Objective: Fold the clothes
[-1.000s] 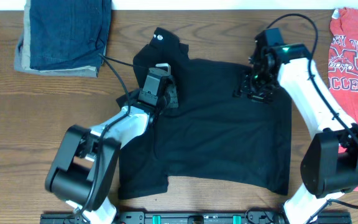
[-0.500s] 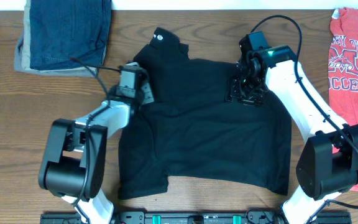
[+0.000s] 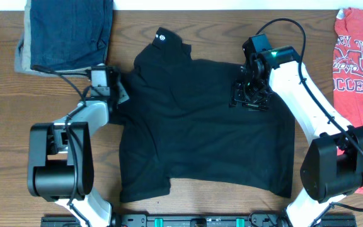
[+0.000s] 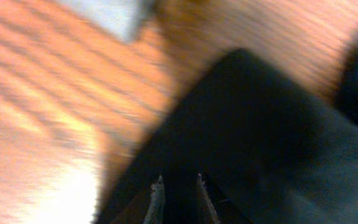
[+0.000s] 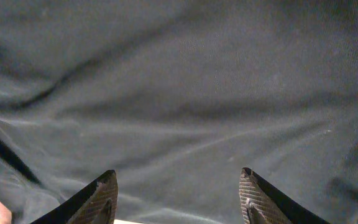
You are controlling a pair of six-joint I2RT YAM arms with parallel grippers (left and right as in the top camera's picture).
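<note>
Leftward, pinching shirt [image 3: 207,126] edge with narrowed left tool [image 4: 179,188]; holding right tool [image 5: 178,194] spread over its rumpled, flat body.

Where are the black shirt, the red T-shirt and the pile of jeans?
black shirt [image 3: 207,139], overhead view, middle of its body.
red T-shirt [image 3: 360,94], overhead view, plain red part below the print.
pile of jeans [image 3: 68,31], overhead view, top blue denim layer.

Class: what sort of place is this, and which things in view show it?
Probably a robotics lab bench for folding practice: left arm and right arm mounted at a wooden table, a black shirt spread between them, a denim stack and red T-shirt at the far corners.
</note>
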